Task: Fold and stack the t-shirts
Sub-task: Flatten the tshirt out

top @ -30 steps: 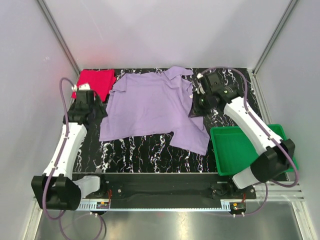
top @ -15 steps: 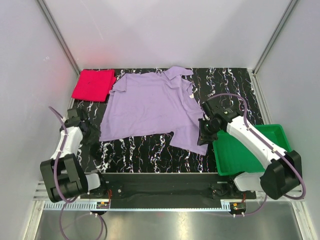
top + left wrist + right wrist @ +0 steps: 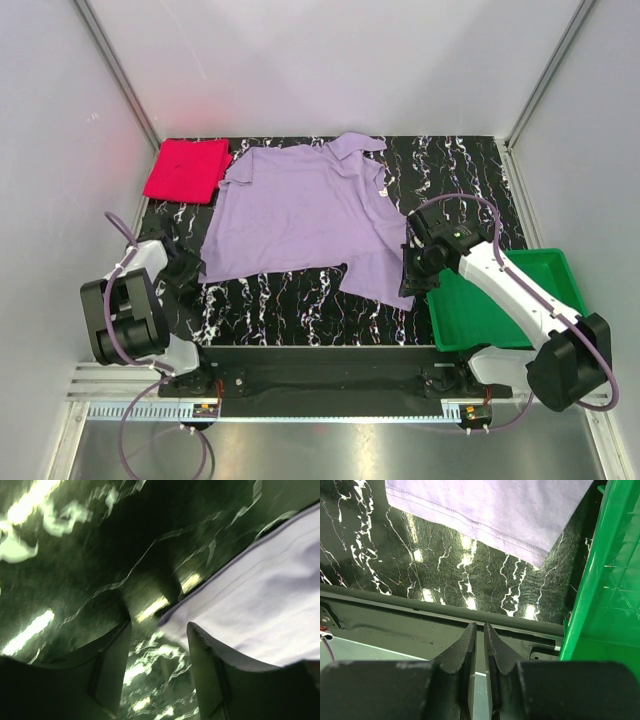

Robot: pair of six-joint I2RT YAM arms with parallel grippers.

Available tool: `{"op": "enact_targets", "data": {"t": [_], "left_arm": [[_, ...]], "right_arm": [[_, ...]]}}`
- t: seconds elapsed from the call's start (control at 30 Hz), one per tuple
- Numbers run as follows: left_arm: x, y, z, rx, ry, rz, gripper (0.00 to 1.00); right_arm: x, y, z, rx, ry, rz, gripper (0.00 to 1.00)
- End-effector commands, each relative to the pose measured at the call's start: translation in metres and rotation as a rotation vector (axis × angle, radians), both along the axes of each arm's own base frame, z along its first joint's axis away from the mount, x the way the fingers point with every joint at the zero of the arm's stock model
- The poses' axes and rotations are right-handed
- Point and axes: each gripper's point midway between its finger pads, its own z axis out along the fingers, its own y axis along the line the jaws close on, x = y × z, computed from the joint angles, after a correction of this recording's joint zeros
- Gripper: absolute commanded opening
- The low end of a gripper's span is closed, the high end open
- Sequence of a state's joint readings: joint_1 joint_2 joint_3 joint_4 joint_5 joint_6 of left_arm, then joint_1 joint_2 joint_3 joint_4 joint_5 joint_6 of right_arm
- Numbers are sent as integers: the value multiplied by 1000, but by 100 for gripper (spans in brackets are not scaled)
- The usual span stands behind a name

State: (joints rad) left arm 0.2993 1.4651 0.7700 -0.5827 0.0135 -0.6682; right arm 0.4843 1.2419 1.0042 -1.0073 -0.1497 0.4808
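Observation:
A pale lavender t-shirt point(image 3: 300, 212) lies spread flat mid-table, its right lower part folded into a flap. A pink-red shirt point(image 3: 187, 169) lies as a folded square at the back left. My left gripper point(image 3: 190, 270) is low at the lavender shirt's front left corner point(image 3: 172, 622), jaws open and empty, the corner between the fingertips. My right gripper point(image 3: 412, 285) is shut and empty, just off the flap's front right corner point(image 3: 540, 560), next to the green tray.
A green plastic tray point(image 3: 500, 300) stands at the front right; its wall point(image 3: 600, 580) is close beside my right gripper. The black marbled table point(image 3: 300, 310) ends at a dark front rail point(image 3: 445, 607).
My left arm pulled back from the pink-red shirt to the lavender shirt's front left corner. My right arm swung from the right sleeve down to the flap's front corner.

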Motion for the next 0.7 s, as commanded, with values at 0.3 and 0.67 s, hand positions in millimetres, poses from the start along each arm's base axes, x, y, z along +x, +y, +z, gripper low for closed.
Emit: {"op": "enact_targets", "data": {"t": [0.3, 0.67], "left_arm": [[28, -2, -13, -31, -25, 3, 34], [3, 12, -8, 67, 53, 40, 54]], "right_arm": [[12, 7, 0, 24, -44, -25, 17], [19, 14, -3, 35, -36, -21, 17]]}}
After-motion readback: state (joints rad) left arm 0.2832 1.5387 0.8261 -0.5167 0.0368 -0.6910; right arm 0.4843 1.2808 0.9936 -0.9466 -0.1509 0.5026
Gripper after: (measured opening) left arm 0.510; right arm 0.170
